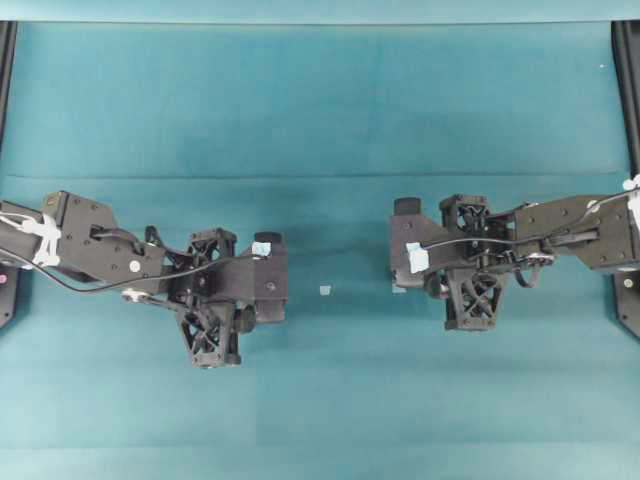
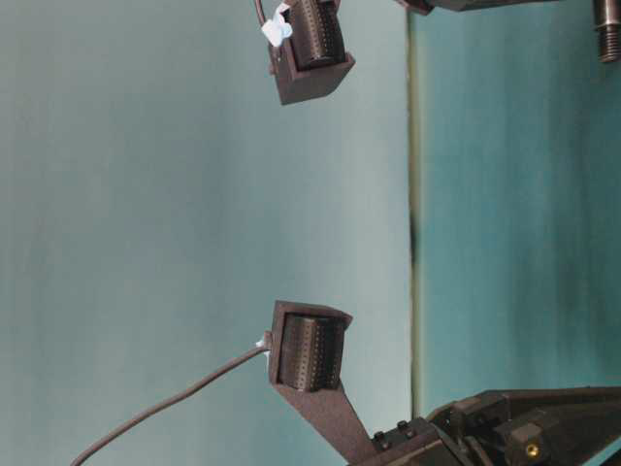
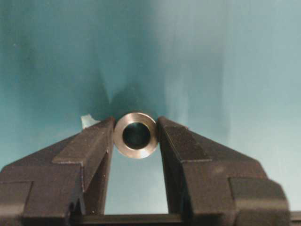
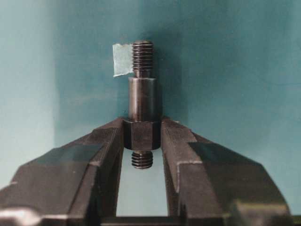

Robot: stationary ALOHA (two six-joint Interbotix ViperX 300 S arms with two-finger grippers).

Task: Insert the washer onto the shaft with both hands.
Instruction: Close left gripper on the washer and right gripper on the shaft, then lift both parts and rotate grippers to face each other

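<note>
Left wrist view: I see the washer (image 3: 136, 134) pinched between the two fingertips of the left gripper (image 3: 136, 136), its dark hole facing the camera, held above the teal table cover (image 3: 225, 70). A pale tape square (image 3: 87, 121) peeks out just behind the left finger.

On the right wrist view, the shaft (image 4: 142, 104) is held level in the right gripper (image 4: 142, 134), whose jaws clamp its wider hex collar; the threaded tip points to the top of the view, a short threaded stub sticks out at the other end of the collar. Another tape square (image 4: 122, 60) lies on the cover behind the longer thread.

From overhead, I see the left gripper (image 1: 262, 285) and right gripper (image 1: 405, 250) facing each other, well apart, with a small tape square (image 1: 324, 289) on the cover between them. I see no containers.
</note>
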